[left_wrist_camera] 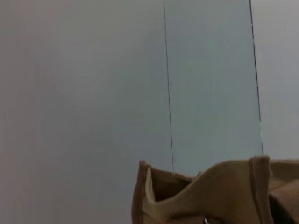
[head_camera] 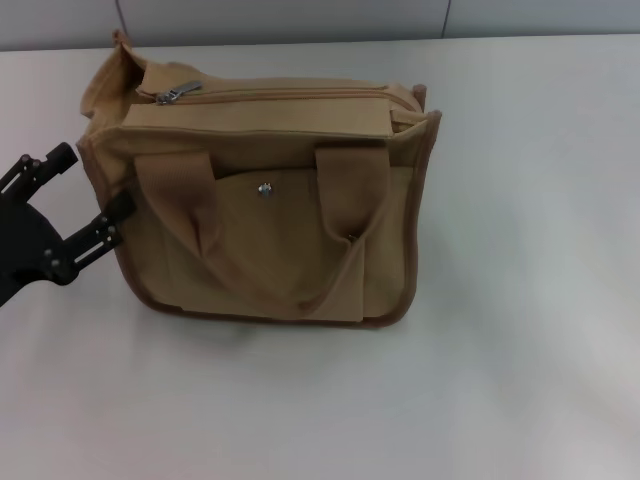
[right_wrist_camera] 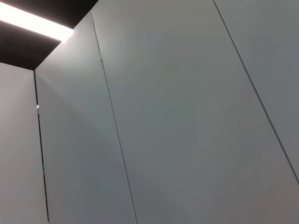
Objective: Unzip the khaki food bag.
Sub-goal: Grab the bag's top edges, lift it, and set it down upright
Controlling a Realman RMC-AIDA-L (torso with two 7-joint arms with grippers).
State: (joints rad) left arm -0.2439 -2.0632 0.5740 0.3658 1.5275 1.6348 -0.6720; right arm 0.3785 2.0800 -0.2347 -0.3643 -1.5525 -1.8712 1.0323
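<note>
A pale, matte surface (head_camera: 520,300) fills the head view, meeting a grey panelled wall (head_camera: 300,18) along its far edge. The khaki food bag (head_camera: 265,200) stands upright left of centre, close to that far edge, its front pocket and one looped handle facing the robot. Its zipper runs along the top, with the silver pull (head_camera: 176,93) at the bag's left end. The left gripper (head_camera: 82,200) sits just beside the bag's left side, its jaws spread apart with the bag's edge between them. The right gripper is out of sight; its wrist view shows only wall panels (right_wrist_camera: 187,116) and a ceiling light (right_wrist_camera: 32,22). Wide bare surface lies to the bag's right and in front.
</note>
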